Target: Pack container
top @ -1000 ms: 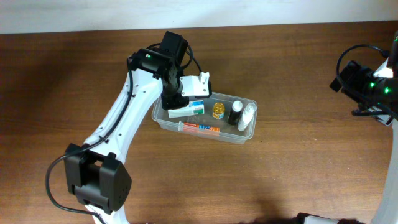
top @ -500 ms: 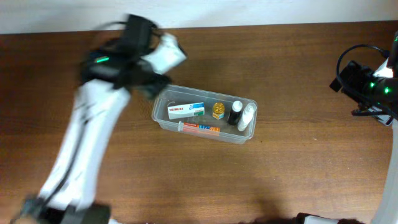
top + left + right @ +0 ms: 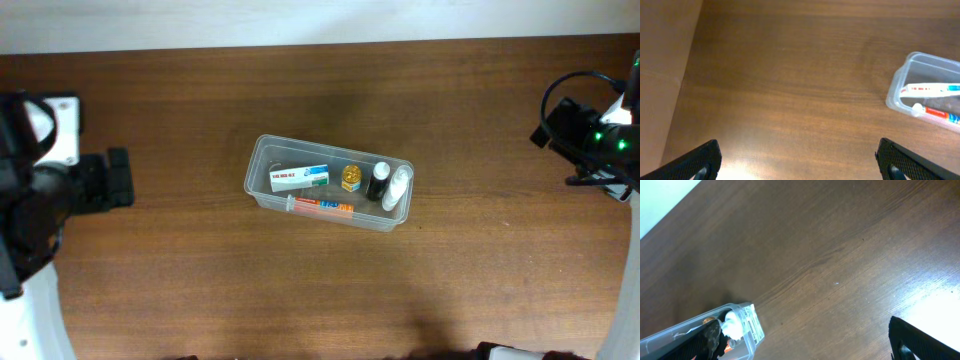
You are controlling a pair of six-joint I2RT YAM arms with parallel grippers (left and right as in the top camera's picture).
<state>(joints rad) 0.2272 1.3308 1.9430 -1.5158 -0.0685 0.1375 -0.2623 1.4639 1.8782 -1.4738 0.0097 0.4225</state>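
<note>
The clear container (image 3: 262, 150) lies mid-table. Inside it are a white box (image 3: 298, 177), a red-and-blue tube (image 3: 320, 206), a small yellow item (image 3: 351, 178), a black bottle (image 3: 378, 181) and a white bottle (image 3: 397, 187). My left gripper (image 3: 122, 179) hangs at the table's far left, well away from the container. In the left wrist view the gripper (image 3: 799, 145) is open over bare wood, with the container (image 3: 900, 90) at the right edge. My right gripper (image 3: 552, 125) is off to the far right. In its wrist view it (image 3: 802, 340) is open and empty, the container (image 3: 752, 325) at lower left.
The brown wooden table (image 3: 330, 290) runs to a pale wall along the back edge. In the left wrist view a lighter panel (image 3: 665, 60) borders the table on the left.
My left arm has swung from over the container to the far left, and its gripper has opened. The white box now lies in the container. The right arm has not moved.
</note>
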